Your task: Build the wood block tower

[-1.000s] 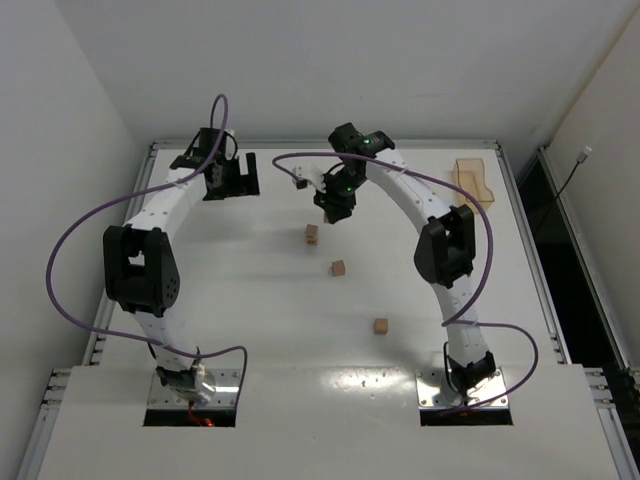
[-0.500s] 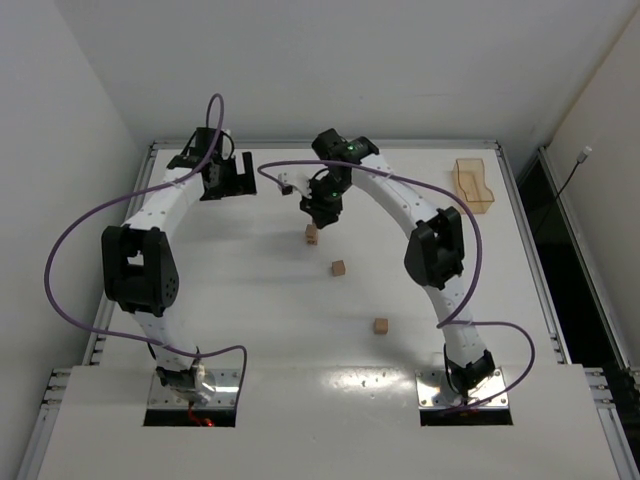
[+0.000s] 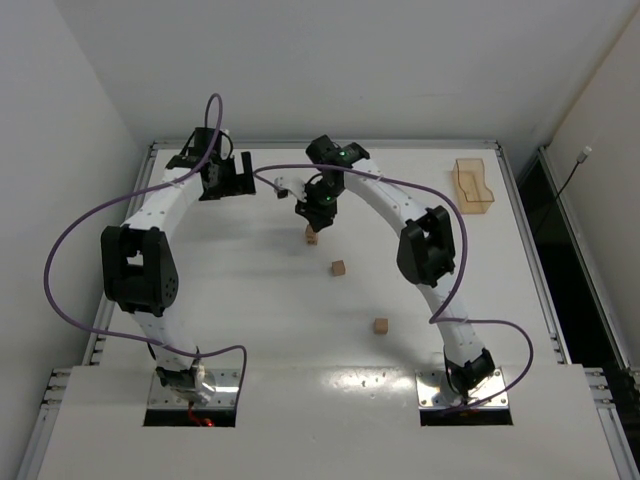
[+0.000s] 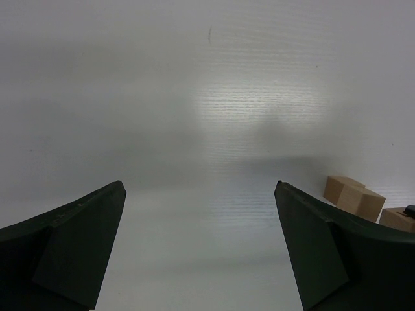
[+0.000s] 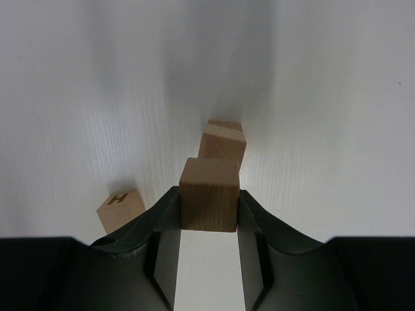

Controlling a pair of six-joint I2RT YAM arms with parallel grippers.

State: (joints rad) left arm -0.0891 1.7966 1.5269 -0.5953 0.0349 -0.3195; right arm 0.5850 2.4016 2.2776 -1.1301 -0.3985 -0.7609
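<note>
My right gripper (image 5: 209, 193) is shut on a tan wood block (image 5: 209, 184) and holds it well above the table. A tower of two wood blocks stands right beyond it, and from above the right gripper (image 3: 316, 208) hangs just behind that tower (image 3: 312, 236). A block marked H (image 5: 120, 208) lies to the side. One more single block lies nearer the arm bases. No other tower is in view. My left gripper (image 4: 200, 188) is open over bare table at the far left (image 3: 235, 180), with a block (image 4: 353, 196) off to its right.
A translucent orange tray (image 3: 474, 185) sits at the far right of the white table (image 3: 250, 300). Purple cables loop off both arms. Walls close in the table at the back and the left.
My right gripper has carried its block leftward and down, ending close over the far-centre tower. The left arm has stayed where it was.
</note>
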